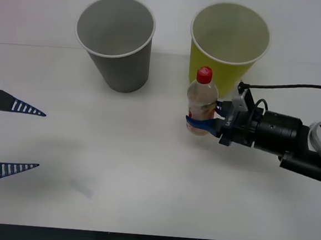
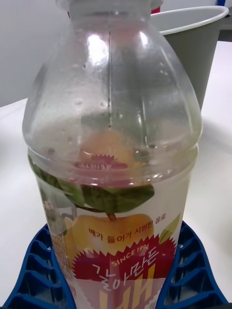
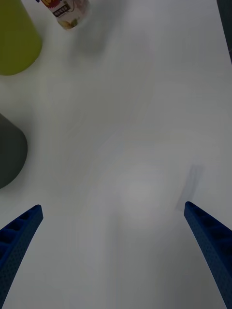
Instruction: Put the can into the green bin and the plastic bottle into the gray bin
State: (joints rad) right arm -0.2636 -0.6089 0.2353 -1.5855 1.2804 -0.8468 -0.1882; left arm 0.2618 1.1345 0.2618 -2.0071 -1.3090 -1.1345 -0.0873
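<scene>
White table [image 1: 145,174]: bottle gripped, neither bin filled yet.
Right gripper [image 1: 205,122] clamped around plastic bottle [image 1: 201,104], upright just before green bin [image 1: 228,47]; gray bin [image 1: 115,41] apart, appears empty. Left gripper [image 1: 14,137] spread, idle at table's left edge. Can unseen.

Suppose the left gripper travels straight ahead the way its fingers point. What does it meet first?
Probably nothing nearby: the open left gripper points across bare table. The plastic bottle, held by the right gripper, stands farther on and seems off that line, though depth is unclear.
</scene>
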